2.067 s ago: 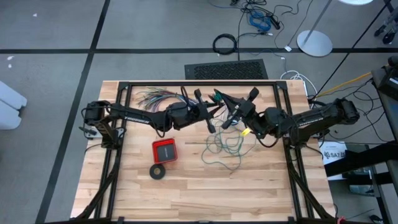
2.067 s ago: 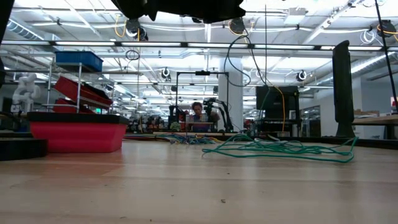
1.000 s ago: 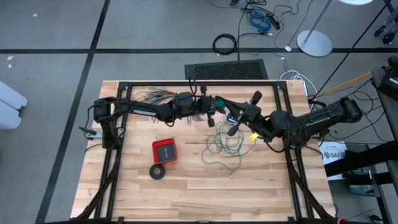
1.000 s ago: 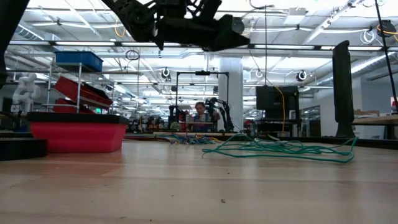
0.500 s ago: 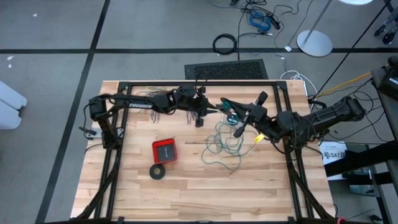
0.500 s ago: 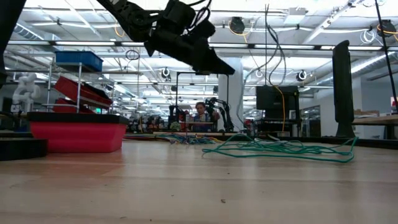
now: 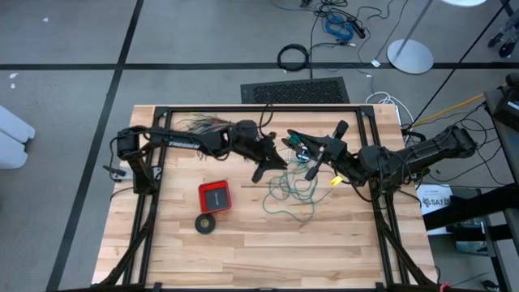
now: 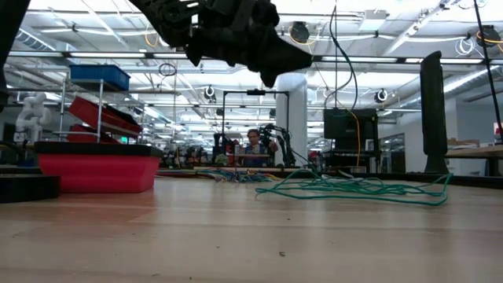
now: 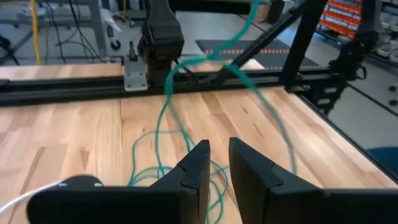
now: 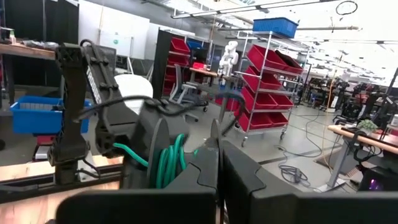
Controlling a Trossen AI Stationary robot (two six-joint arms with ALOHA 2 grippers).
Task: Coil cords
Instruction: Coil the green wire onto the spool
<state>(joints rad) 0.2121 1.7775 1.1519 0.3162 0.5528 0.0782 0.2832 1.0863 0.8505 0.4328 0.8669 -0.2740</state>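
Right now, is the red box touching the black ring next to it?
Touching, or as good as touching. The high view shows no bare wood between the red box and the black ring lying nearer the table's front edge.

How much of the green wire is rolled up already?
A few turns of the teal-green wire look wound by the right claw, which is shut and raised above the table. The left claw hangs nearby, its fingers only a little apart with nothing seen between them. Most of the wire is a loose tangle on the table, not yet coiled.
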